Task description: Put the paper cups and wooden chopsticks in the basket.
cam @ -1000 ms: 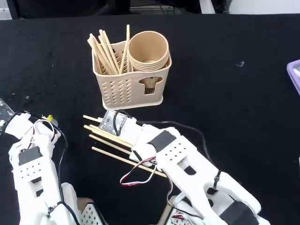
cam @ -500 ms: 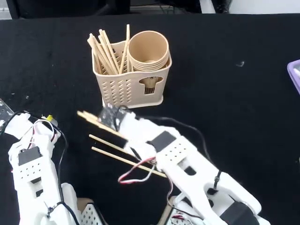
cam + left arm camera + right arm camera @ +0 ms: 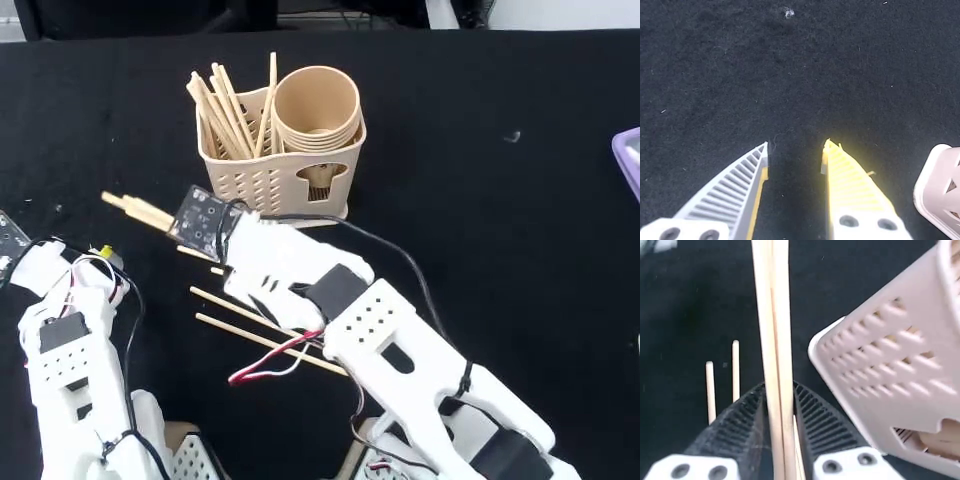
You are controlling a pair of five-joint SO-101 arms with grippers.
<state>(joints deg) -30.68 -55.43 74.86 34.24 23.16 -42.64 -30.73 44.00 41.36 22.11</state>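
While the right arm (image 3: 345,310) sits stretched from the lower right of the high view up toward frame centre, its jaws are clamped on a pair of wooden chopsticks (image 3: 133,209). Pair pokes out left past the arm's camera board, tips over the black tabletop (image 3: 520,260) at left-centre of frame, just lower-left of the basket (image 3: 270,190), not touching it. Right wrist view: the pair runs straight between the black ribbed jaws, basket wall close beside. Basket stands upright at upper centre of frame. Stack of paper cups (image 3: 316,105) sits in its right compartment, a bunch of chopsticks (image 3: 225,110) in the left compartment, leaning left with ends above the rim. Four loose chopsticks (image 3: 245,337) lie flat on the tabletop below the basket, roughly parallel, slanting down to the right, right ends hidden under the right arm. Left arm (image 3: 65,350) is at lower left of frame; left wrist view shows its jaws apart, nothing between them, over bare tabletop. Purple object (image 3: 628,155) is cut off at right edge.
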